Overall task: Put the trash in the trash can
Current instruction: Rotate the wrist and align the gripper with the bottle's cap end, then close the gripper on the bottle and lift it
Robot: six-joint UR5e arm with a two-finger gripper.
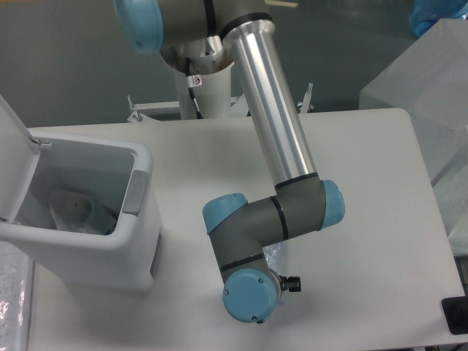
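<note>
1. Gripper: hidden beneath the wrist joints (248, 296) of the arm; whether its fingers are apart or closed cannot be told.
2. Clear plastic item (272, 255): a small translucent patch showing just beside the wrist, low on the table (365, 183); probably the bottle, identity not certain.
3. Arm, silver upper tube (274, 110): slants down from the base at the table's far edge.
4. Trash can (110, 234): white, on the table's left side, lid (11, 157) open and upright.
5. Crumpled whitish material (73, 208): lies inside the can.
</note>
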